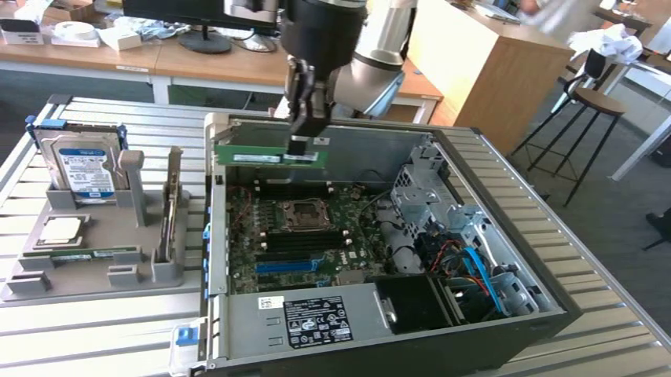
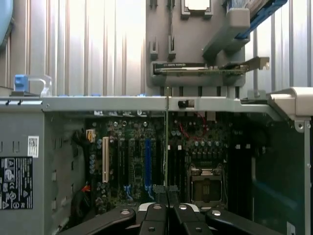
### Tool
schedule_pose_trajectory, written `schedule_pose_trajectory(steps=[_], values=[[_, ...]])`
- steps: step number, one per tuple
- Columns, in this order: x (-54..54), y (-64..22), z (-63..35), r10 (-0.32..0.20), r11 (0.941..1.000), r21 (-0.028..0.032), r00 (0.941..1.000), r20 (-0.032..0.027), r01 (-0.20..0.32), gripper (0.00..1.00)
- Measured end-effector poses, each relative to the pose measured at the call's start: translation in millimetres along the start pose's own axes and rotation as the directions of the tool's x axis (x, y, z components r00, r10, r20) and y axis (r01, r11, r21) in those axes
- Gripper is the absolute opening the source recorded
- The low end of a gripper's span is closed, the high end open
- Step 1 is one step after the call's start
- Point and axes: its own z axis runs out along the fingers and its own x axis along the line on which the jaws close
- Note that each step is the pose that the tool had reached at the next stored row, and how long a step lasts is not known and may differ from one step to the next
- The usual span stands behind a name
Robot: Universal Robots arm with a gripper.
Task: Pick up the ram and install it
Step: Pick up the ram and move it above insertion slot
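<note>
table: slatted metal table [image 1: 105,342] | on it: grey parts holder [image 1: 94,276]; open computer case [image 1: 251,314]

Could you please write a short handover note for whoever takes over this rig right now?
Gripper: shut on the ram, gripping it by its top edge.
Ram: lifted clear and held level above the open computer case, over the motherboard, touching nothing below.
Second green stick: lying in the grey holder at the exterior view's left, not part of this job.
Done: pickup, and the carry over the case.
Left: the ram is not yet seated in a slot on the motherboard.
</note>
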Motion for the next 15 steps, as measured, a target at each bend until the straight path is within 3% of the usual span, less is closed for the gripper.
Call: schedule_pose_trajectory(steps=[15], values=[[-1.8, -50.6, -1.2, 0.000, 1.0000, 0.0000, 1.0000, 0.0000, 0.000, 0.11]])
